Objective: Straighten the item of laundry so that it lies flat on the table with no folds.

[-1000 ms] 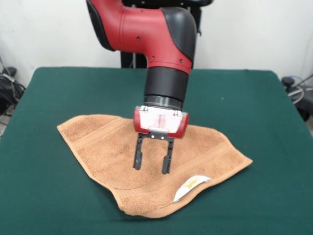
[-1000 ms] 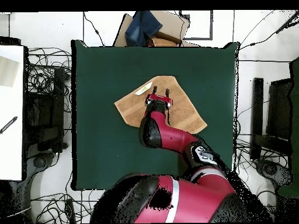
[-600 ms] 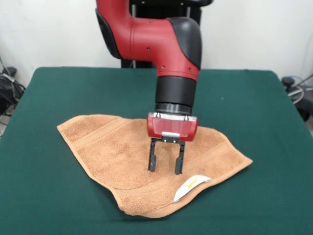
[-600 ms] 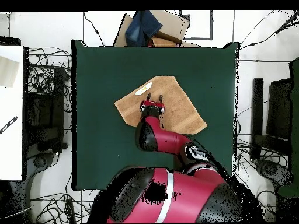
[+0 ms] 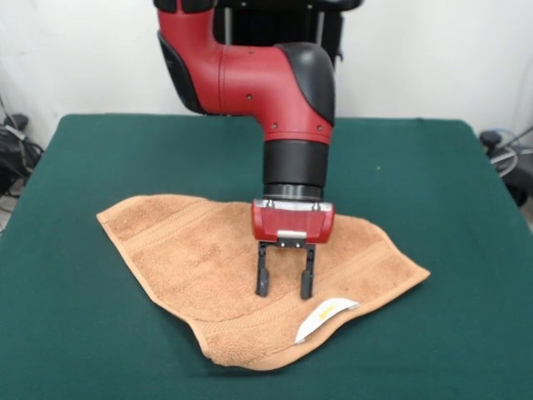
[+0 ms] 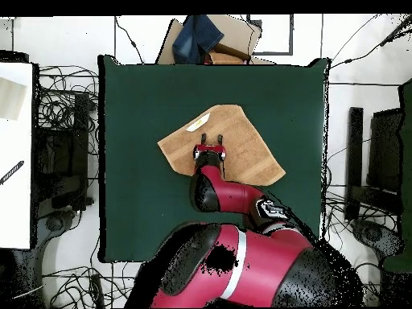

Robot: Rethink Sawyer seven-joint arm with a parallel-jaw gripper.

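Towel (image 5: 191,250) on the table (image 5: 441,192) (mid-table), fingers (image 5: 261,279) above its middle.

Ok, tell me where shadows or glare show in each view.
Front view: soft even light, with a faint shadow under the towel's raised near edge and a dull sheen on the arm's red shell; the open pincer casts no clear shadow. Overhead view: flat light on the table, no glare.
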